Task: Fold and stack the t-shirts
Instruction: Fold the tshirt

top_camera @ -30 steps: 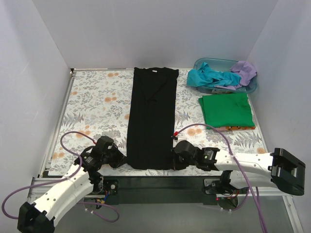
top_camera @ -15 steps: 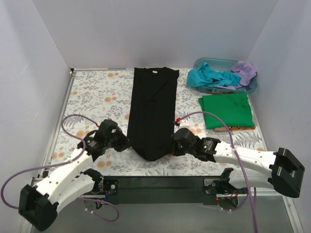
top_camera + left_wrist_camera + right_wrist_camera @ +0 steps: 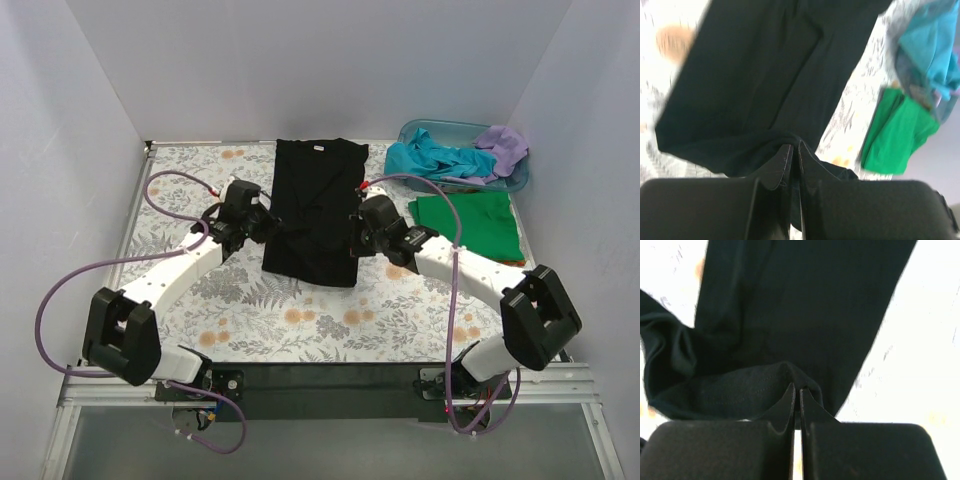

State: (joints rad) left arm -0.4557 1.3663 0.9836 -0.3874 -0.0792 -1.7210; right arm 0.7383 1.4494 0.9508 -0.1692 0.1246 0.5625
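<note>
The black t-shirt (image 3: 318,205) lies in a short block at the middle back of the table, its near end lifted and doubled back over itself. My left gripper (image 3: 270,228) is shut on the shirt's near left hem corner (image 3: 790,142). My right gripper (image 3: 354,225) is shut on the near right hem corner (image 3: 797,380). Both hold the hem above the shirt's middle. The bright green t-shirt (image 3: 466,227) lies folded at the right and also shows in the left wrist view (image 3: 897,132). Teal (image 3: 430,160) and lilac (image 3: 503,146) t-shirts lie crumpled in the tub.
A translucent blue tub (image 3: 450,129) stands at the back right corner. The floral tablecloth (image 3: 320,320) covers the table. White walls close in the left, back and right. Purple cables arch over both arms.
Both grippers have carried the black shirt's near hem away from the front edge toward the back, folding the shirt's lower half up over its middle.
</note>
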